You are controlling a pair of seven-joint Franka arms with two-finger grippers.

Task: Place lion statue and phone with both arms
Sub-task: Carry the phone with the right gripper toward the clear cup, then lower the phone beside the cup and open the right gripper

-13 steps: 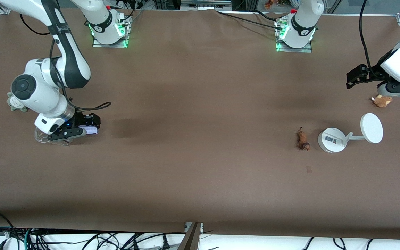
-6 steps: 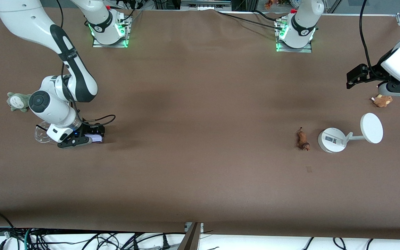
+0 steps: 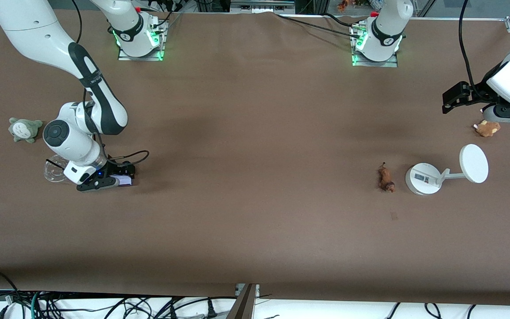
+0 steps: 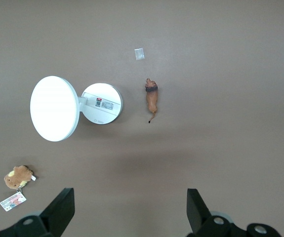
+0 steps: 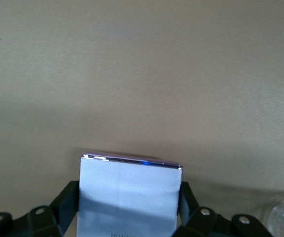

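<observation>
The phone is a pale lavender-white slab held between the fingers of my right gripper, low at the table surface toward the right arm's end. In the right wrist view the phone fills the space between the black fingers; I cannot tell if it touches the table. The lion statue lies on the table beside the white stand's base, and shows in the left wrist view. My left gripper is open and empty, held high over the left arm's end of the table.
A white round-based stand with a disc lies by the lion. A tan plush with a tag sits under the left arm. A grey-green plush and a clear dish sit near the right gripper.
My right gripper has carried the phone a little toward the front camera and the table's middle, and lower. The grey-green plush is now uncovered. The left arm has not moved.
</observation>
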